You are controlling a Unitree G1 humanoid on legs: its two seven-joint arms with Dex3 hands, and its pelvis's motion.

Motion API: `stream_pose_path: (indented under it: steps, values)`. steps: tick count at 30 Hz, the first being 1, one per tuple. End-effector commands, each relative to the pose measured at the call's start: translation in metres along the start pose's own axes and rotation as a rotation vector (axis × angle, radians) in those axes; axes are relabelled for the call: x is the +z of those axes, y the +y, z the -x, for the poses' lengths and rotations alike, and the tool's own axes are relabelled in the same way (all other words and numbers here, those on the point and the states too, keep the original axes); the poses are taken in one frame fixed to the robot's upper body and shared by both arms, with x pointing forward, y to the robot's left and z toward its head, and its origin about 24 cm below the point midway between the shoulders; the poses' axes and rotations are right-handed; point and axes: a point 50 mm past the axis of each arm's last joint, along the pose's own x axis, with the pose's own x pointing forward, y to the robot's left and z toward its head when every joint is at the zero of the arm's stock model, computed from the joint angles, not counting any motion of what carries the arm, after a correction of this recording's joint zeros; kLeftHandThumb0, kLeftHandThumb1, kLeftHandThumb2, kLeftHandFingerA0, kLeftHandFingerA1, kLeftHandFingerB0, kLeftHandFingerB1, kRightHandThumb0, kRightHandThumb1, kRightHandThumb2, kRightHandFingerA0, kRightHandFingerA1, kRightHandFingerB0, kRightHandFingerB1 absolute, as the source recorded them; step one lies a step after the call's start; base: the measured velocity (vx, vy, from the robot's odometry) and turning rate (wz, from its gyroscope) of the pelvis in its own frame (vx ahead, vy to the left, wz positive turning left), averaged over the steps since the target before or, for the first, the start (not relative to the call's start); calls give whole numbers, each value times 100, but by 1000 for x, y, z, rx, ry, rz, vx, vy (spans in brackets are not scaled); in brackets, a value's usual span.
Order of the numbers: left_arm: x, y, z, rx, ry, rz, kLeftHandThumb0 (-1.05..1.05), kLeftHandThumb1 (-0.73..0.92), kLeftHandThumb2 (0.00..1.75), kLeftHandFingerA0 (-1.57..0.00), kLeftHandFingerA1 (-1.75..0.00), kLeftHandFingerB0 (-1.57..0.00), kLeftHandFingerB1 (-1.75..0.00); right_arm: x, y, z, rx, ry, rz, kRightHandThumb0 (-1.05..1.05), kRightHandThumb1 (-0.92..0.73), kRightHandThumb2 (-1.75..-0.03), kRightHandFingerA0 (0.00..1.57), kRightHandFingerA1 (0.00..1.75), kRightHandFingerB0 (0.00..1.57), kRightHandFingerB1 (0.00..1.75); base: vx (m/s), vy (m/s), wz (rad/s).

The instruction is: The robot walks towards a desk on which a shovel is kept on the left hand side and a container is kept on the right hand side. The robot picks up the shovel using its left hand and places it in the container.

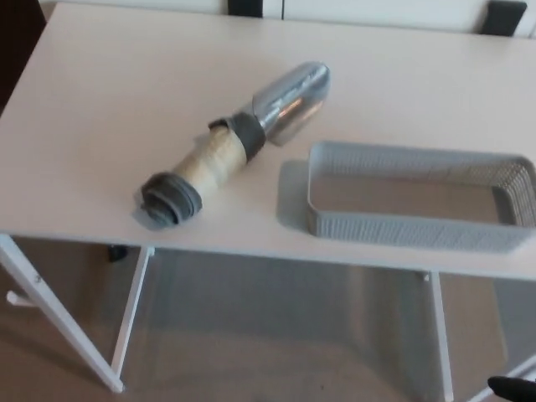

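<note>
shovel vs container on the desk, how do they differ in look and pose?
The shovel is a rounded scoop with a shiny metal blade and wrapped handle; the container is a rectangular grey mesh basket. The shovel lies diagonally; the container sits square to the desk edge. The shovel is left of the container. Both rest on the white desk, apart.

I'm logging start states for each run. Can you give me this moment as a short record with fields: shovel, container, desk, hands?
shovel: lies on its side on the desk, left of the container; metal scoop points to the far right, grey-capped handle end to the near left
container: grey mesh tray, near the desk's front edge on the right, empty
desk: white top on white legs
shovel to container: apart, not touching
hands: neither clearly in view; a dark shape at the bottom right corner cannot be identified
task state: shovel not yet picked up
</note>
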Motion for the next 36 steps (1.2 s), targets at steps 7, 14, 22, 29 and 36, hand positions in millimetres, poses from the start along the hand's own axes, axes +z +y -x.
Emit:
stream_pose_path:
  steps: [7, 14, 22, 29, 36]
  values:
    - [-5, 5, 10, 10, -5, 1, -28, 52, 62, -34, -43, -34, -36, -3, -2, 3, -26, 20, 80, -28, -47, -54, 69, 55, 53, 46, 96, -113, -3]
    - [-25, 8, 32, 17, 54, 19, -29, 49, 62, -34, -43, -33, -37, -29, 3, 27, -36, 167, 84, -22, -48, -53, 67, 62, 50, 50, 55, -114, 0]
    - [-29, 7, 36, 8, 72, 19, -29, 49, 62, -34, -43, -33, -37, -36, 5, 36, -24, 198, 73, -25, -49, -54, 69, 63, 50, 49, -1, 143, -6]
    - [-36, 5, 41, 2, 94, 21, -29, 49, 62, -34, -43, -33, -37, -42, 3, 43, -27, 217, 78, -25, -49, -54, 69, 63, 50, 49, -26, 47, 4]
    - [-36, 2, 40, -1, 95, 28, -29, 49, 62, -34, -43, -33, -37, -40, 0, 42, -32, 214, 84, -25, -49, -54, 69, 63, 50, 49, 43, -79, 8]
